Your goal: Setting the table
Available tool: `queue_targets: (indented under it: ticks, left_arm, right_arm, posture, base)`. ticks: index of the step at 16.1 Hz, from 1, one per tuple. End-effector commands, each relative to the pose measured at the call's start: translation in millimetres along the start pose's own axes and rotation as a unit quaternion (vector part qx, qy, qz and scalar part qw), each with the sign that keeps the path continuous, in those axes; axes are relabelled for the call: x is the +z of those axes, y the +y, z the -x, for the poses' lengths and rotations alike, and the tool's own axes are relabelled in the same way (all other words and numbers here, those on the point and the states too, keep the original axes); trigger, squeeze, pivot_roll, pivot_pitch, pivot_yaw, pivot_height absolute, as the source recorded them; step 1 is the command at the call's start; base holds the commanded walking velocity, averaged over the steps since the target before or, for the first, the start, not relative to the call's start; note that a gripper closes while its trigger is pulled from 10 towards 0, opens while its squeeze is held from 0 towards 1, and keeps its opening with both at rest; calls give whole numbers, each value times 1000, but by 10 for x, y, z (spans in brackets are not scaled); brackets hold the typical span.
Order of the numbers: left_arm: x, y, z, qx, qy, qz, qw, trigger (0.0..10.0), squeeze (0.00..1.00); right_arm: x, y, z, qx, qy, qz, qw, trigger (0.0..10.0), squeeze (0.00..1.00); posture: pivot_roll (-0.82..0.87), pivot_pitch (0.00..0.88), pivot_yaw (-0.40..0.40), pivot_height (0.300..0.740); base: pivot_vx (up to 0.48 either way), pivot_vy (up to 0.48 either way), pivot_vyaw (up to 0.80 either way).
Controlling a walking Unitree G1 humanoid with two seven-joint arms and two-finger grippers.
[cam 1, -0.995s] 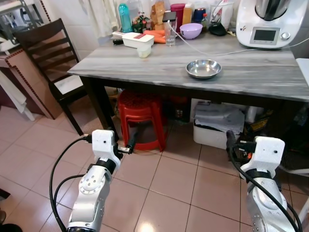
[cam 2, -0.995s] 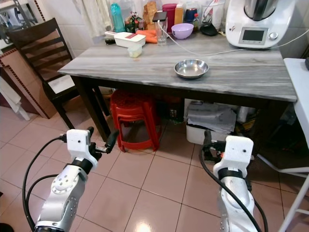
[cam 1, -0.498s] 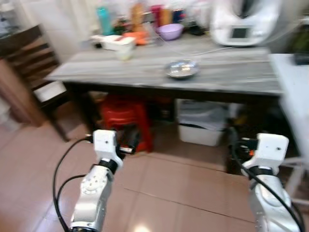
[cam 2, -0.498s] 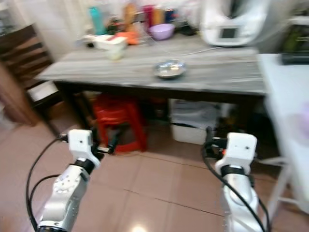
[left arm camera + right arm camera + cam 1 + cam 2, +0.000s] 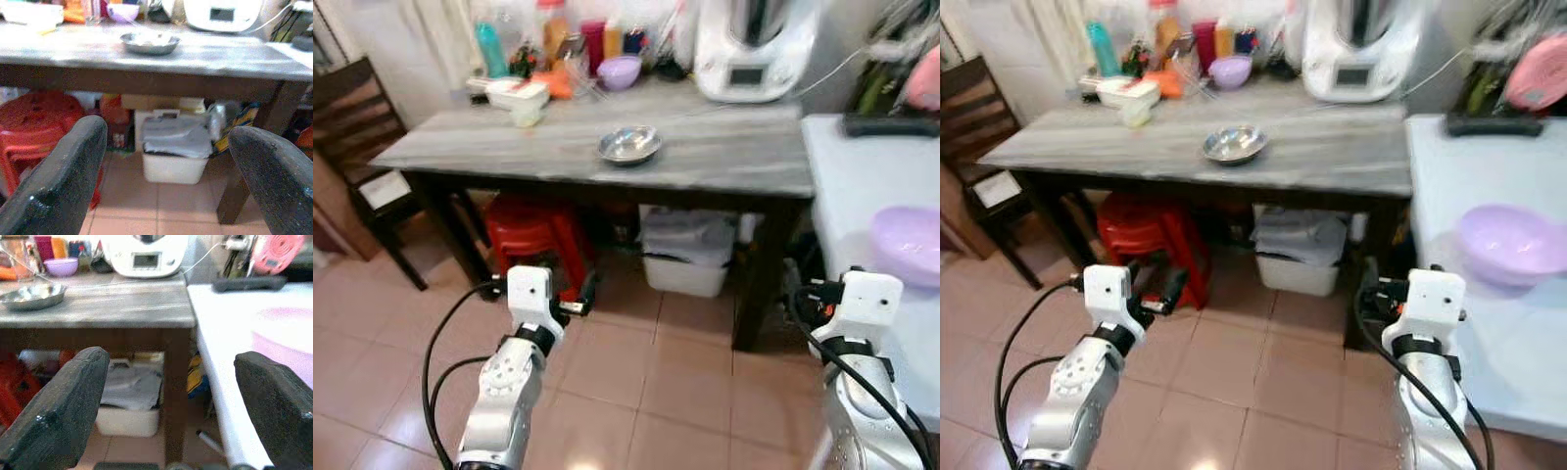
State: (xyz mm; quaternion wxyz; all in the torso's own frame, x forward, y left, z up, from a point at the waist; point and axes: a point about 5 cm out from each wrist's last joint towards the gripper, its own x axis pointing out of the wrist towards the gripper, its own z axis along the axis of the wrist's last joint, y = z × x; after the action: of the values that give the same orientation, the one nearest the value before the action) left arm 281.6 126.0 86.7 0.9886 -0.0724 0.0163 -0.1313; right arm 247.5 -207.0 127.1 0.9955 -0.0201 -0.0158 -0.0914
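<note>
grey surface [image 5: 705, 157] with a metal bowl [image 5: 629, 145] near its front edge, a white kitchen machine [image 5: 751, 44] behind the bowl. left gripper [image 5: 166, 161] and right gripper [image 5: 171, 396], both spread wide and empty, held low before the surface, above the floor.

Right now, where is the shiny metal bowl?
The metal bowl sits on the grey table ahead, near its middle, in front of the white kitchen machine.
</note>
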Motion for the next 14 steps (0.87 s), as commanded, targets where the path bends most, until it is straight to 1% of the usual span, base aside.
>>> queue_targets:
  ticks: [1, 7, 10, 14]
  left_arm:
    - [9, 92, 18, 9, 1, -7, 1000, 10000, 0]
    - [6, 83, 15, 10, 1, -5, 1000, 10000, 0]
    - [3, 82, 16, 10, 1, -4, 1000, 10000, 0]
    - [-17, 76, 19, 8, 5, -5, 1000, 10000, 0]
  right_arm:
    - [27, 80, -13, 11, -6, -8, 1000, 10000, 0]
    - [55, 63, -67, 9, -12, -1, 1000, 10000, 0]
    - [97, 51, -102, 9, -22, 13, 1000, 10000, 0]
    - [132, 60, -107, 13, -33, 29, 999, 10000, 0]
  posture:
    - [-121, 0, 107, 740]
    - [-118, 0, 101, 740]
    - [-119, 0, 100, 740]
    - [-121, 0, 101, 740]
  base:
    - [0, -394, 0]
    - [0, -393, 0]
    - [0, -393, 0]
    - [0, -391, 0]
